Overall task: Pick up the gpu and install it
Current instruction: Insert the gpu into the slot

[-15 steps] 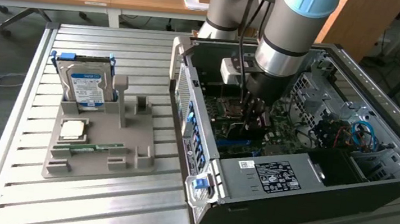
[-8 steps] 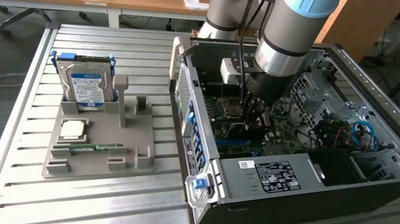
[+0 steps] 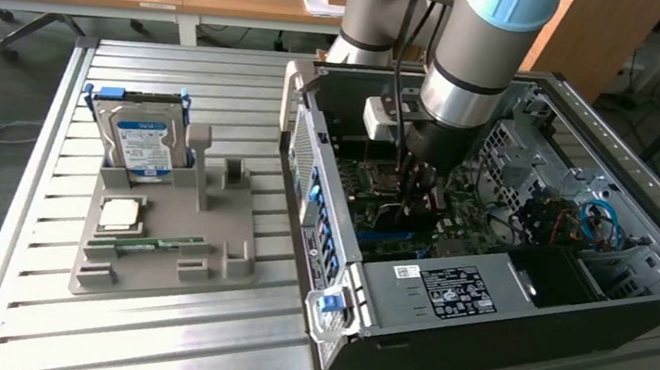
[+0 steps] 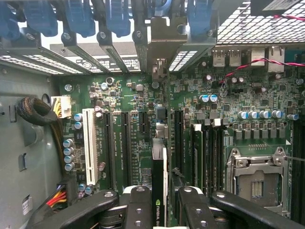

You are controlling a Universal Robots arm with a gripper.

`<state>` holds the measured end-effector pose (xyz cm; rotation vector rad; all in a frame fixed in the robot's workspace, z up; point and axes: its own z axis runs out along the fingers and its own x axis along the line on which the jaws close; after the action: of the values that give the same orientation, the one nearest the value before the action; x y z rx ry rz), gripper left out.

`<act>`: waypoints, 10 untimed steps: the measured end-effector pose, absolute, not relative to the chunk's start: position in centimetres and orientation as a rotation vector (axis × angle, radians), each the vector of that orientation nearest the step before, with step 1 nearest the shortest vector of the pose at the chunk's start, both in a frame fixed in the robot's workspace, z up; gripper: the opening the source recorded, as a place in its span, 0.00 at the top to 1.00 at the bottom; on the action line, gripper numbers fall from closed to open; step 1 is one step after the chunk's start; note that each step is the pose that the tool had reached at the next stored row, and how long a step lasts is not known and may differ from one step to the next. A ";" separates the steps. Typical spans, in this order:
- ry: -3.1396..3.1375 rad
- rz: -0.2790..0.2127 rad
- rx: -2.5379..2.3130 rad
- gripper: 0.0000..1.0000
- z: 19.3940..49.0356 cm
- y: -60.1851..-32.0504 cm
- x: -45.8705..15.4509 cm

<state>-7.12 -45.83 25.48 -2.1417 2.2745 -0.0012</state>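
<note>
Inside the open computer case, my gripper hangs low over the green motherboard. In the wrist view the gripper is shut on the gpu, a thin dark card seen edge-on with a green logo, with the black fingers pressing on both its faces. The card stands upright between two long black expansion slots. Its silvery bracket end reaches the row of rear slot openings. I cannot tell whether its lower edge sits in a slot.
A white slot and a cable bundle lie to one side of the card, the empty processor socket to the other. Beside the case, a grey fixture holds a hard drive, a processor and a memory stick.
</note>
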 end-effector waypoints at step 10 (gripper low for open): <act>2.273 -0.001 -2.143 0.74 25.5 -45.8 -7.1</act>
<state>-7.12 -45.83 25.46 -2.1427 2.2734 -0.0011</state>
